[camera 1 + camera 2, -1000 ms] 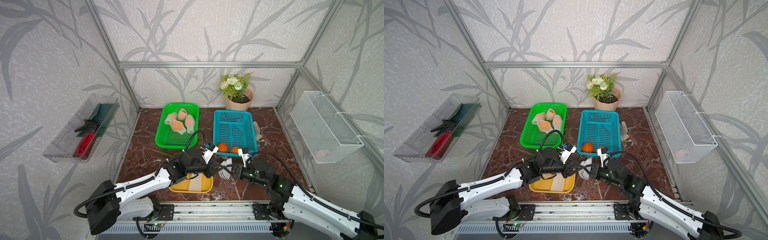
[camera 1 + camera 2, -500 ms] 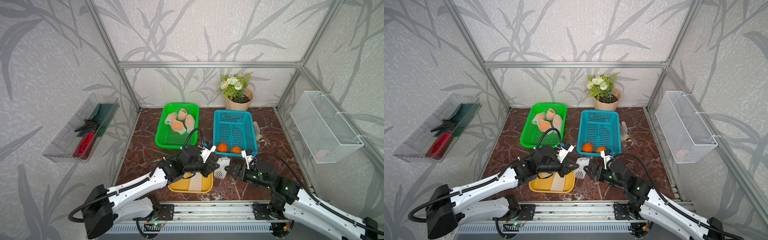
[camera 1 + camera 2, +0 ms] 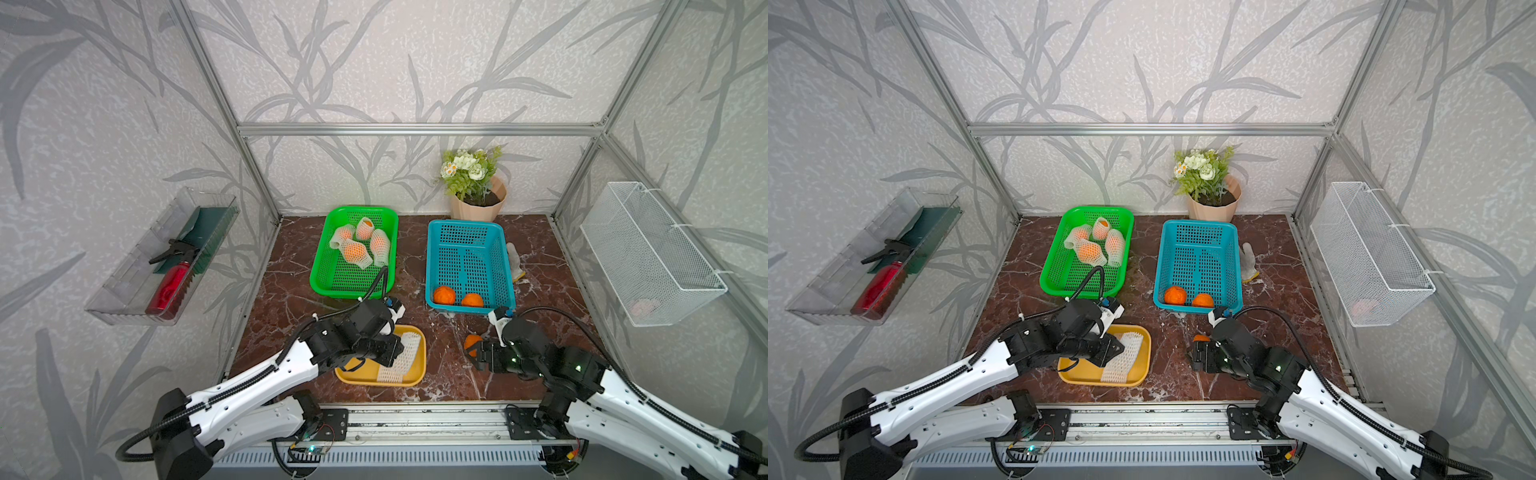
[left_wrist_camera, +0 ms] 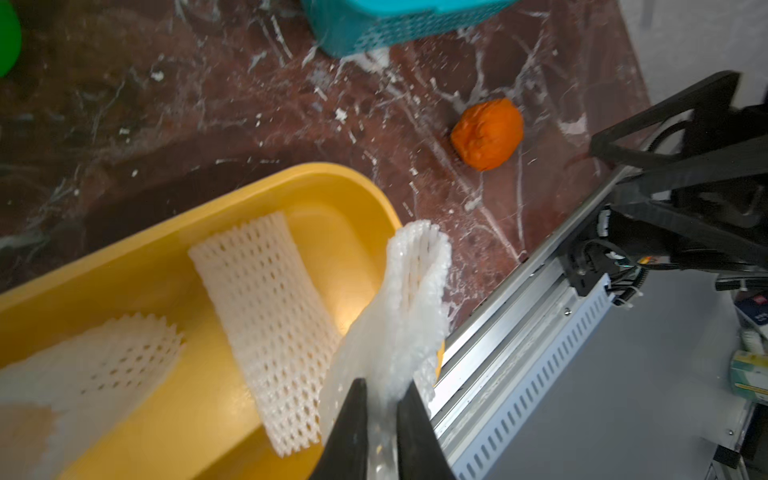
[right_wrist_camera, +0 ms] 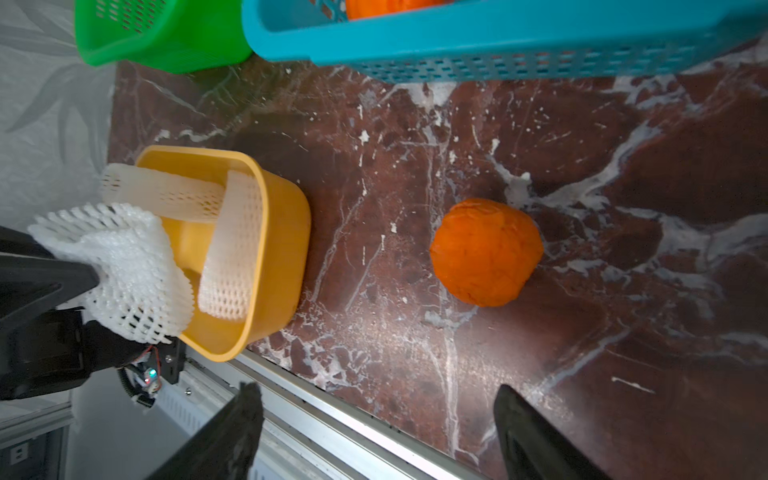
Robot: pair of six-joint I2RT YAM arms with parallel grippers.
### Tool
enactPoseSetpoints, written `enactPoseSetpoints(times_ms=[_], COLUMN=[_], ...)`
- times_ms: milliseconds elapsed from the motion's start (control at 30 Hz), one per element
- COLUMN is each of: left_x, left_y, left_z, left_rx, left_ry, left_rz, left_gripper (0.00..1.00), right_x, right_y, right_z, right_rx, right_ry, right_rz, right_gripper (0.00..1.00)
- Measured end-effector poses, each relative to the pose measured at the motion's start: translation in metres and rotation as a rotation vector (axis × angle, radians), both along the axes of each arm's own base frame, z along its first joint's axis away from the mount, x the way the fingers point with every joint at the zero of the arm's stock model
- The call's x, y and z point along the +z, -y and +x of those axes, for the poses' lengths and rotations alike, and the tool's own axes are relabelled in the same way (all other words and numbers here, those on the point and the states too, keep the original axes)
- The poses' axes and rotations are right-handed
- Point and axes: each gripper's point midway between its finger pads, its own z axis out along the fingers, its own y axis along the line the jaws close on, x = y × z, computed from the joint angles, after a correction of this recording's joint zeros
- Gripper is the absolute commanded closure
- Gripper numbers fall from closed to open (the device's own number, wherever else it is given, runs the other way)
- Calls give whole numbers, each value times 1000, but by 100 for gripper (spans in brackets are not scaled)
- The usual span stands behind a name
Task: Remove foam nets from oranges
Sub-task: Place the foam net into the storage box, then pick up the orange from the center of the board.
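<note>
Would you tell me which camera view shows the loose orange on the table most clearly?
The right wrist view: the loose orange sits whole, large and unobstructed on the table. The left wrist view shows it smaller, slightly blurred. In both top views the right arm partly hides it.

We cannot read any words or numbers here. In the left wrist view, a small green and white box (image 4: 751,374) at the edge has some print on it, but it is too blurry for us to read. A little blue and red card (image 4: 749,308) just beside it is blurry too.
</note>
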Motion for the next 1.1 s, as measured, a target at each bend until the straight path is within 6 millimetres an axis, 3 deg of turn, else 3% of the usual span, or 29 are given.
enactPoseSetpoints(times_ms=[267, 633, 733, 900, 1100], left_x=[-30, -70, -77, -65, -28], left_y=[-7, 11, 13, 19, 23], left_z=[3, 18, 20, 26, 30], left_rx=[22, 60, 67, 87, 110], left_ry=[-89, -173, -184, -150, -72], left_rz=[138, 195, 205, 153, 36], left_gripper=[87, 88, 84, 64, 45], right_x=[-9, -39, -45, -60, -75], right_y=[4, 13, 13, 14, 21], right_z=[1, 2, 8, 18, 30], right_rx=[4, -19, -35, -83, -163], right_ry=[-10, -23, -15, -2, -6], right_rz=[-52, -121, -138, -145, -140], right_gripper=[13, 13, 13, 14, 16])
